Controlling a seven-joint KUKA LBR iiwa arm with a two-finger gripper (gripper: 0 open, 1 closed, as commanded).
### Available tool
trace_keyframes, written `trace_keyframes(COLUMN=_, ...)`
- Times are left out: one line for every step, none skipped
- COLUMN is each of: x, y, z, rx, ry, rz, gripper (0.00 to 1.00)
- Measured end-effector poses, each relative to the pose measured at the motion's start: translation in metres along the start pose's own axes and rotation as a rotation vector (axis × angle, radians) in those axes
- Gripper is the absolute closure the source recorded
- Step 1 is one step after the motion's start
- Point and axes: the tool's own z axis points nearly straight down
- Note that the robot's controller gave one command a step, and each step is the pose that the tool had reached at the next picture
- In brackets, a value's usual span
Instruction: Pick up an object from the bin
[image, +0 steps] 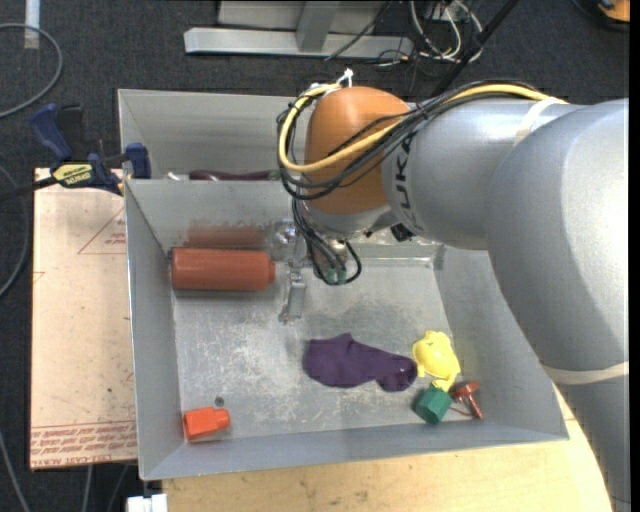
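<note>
My gripper (292, 303) hangs low over the bin's floor near the back wall, under the arm's orange cover. Just to its left lies a red-brown cylinder (221, 270) on its side along the back wall, its right end close to the gripper. Nothing shows in the gripper. A soft purple thing (352, 362) lies on the floor a little in front and to the right of the gripper.
A yellow thing (436, 354), a green block (432, 405) and a small red-brown piece (468, 398) cluster in the front right corner. An orange block (206, 423) sits in the front left corner. The arm covers the bin's right back part.
</note>
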Motion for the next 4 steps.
trace_keyframes(x=-0.011, y=0.004, z=0.040, rx=-0.002, ry=-0.004, rz=0.078, gripper=0.00)
trace_keyframes(x=-0.014, y=0.024, z=0.053, rx=-0.002, ry=-0.002, rz=0.165, gripper=1.00)
trace_keyframes(x=-0.014, y=0.024, z=0.053, rx=-0.002, ry=-0.002, rz=0.165, gripper=1.00)
trace_keyframes(x=-0.012, y=0.013, z=-0.088, rx=-0.004, ry=-0.007, rz=0.225, gripper=1.00)
